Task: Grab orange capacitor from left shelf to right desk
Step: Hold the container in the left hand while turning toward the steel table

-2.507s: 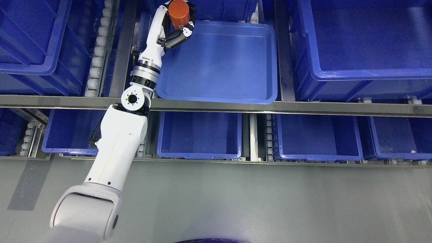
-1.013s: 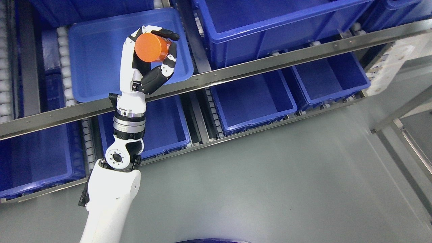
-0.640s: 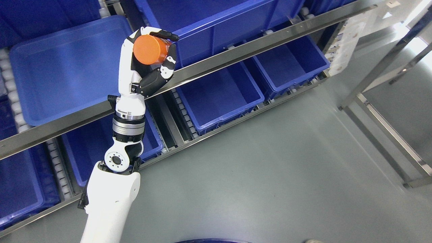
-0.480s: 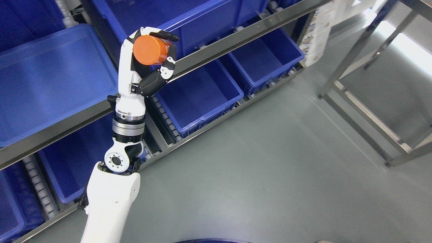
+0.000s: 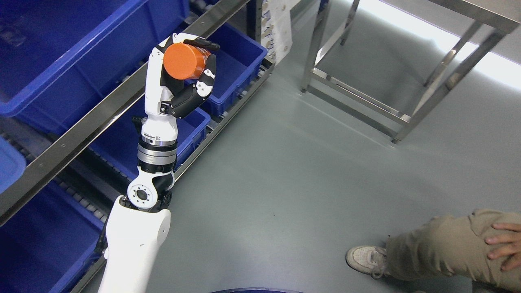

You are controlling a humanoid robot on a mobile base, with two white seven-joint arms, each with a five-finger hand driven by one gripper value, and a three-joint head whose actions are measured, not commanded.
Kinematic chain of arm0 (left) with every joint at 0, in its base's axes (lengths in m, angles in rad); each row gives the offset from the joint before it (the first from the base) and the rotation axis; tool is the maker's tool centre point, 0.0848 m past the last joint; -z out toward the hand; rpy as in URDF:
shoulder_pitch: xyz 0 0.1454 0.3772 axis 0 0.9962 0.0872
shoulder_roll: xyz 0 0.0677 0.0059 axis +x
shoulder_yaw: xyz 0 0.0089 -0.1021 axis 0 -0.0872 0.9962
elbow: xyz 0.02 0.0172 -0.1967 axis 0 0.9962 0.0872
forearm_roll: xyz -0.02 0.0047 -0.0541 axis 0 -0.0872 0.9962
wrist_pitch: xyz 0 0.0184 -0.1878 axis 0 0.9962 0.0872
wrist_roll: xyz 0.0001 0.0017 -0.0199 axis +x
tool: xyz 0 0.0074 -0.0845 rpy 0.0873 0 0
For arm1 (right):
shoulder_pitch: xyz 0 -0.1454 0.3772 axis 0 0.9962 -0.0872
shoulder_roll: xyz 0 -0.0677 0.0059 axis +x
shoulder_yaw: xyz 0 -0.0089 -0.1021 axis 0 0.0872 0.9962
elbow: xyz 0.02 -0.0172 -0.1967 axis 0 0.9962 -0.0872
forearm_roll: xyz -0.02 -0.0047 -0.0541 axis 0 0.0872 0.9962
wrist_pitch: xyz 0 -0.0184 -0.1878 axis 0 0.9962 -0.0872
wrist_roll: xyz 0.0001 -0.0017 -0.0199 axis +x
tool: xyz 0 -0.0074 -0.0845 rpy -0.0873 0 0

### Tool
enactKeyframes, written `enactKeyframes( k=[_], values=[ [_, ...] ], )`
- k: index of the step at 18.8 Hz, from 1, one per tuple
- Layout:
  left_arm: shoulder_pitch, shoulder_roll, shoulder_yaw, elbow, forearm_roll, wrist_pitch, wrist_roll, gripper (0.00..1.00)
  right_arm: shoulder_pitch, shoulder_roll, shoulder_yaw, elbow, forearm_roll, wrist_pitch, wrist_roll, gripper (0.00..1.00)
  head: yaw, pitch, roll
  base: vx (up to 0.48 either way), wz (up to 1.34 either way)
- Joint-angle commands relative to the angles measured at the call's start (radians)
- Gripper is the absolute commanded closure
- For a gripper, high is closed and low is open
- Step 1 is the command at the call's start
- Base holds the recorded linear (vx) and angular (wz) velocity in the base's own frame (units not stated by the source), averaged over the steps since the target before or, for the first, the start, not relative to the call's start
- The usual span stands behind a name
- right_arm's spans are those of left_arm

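Head view, left hand (image 5: 179, 87) gripping smooth cylindrical orange capacitor (image 5: 184, 61)

The robot's left hand (image 5: 181, 77), raised at upper left of the frame, grips an orange capacitor (image 5: 184, 61), black-tipped fingers (image 5: 203, 42) curled over its top and side. Behind it, blue bins (image 5: 65, 49) fill a steel-railed shelf (image 5: 101, 116) running diagonally along the left. A metal desk frame (image 5: 407, 73) stands at upper right on the grey floor (image 5: 285, 183). A seated person's khaki-clad leg (image 5: 439, 248), white shoe (image 5: 366, 258) and resting hand (image 5: 504, 244) show at lower right.
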State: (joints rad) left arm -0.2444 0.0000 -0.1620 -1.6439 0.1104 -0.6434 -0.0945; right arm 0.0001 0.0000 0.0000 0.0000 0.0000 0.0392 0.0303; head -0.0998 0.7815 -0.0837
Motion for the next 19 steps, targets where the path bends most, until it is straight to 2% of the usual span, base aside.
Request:
enactKeyframes(
  k=[1,6,12,19],
  values=[
    [0.0,0.017,-0.022,-0.007,0.0,0.004,0.001,0.98,0.034,-0.017,-0.012,-0.023,0.0,0.001,0.0,0.0,0.0,0.0,0.0,0.034,-0.63],
    [0.0,0.017,-0.034,-0.005,0.0,0.005,0.001,0.98,0.034,-0.017,-0.011,-0.023,0.0,0.001,0.0,0.0,0.0,0.0,0.0,0.078,-0.54],
    [-0.01,0.017,-0.192,-0.005,0.0,0.013,0.005,0.98,0.034,-0.017,-0.012,-0.023,0.0,0.001,0.0,0.0,0.0,0.0,0.0,0.177,-0.51],
    [-0.075,0.017,-0.226,0.042,-0.002,0.096,0.005,0.98,0.034,-0.017,-0.012,-0.023,0.0,0.001,0.0,0.0,0.0,0.0,0.0,0.298,-0.42]
  ],
)
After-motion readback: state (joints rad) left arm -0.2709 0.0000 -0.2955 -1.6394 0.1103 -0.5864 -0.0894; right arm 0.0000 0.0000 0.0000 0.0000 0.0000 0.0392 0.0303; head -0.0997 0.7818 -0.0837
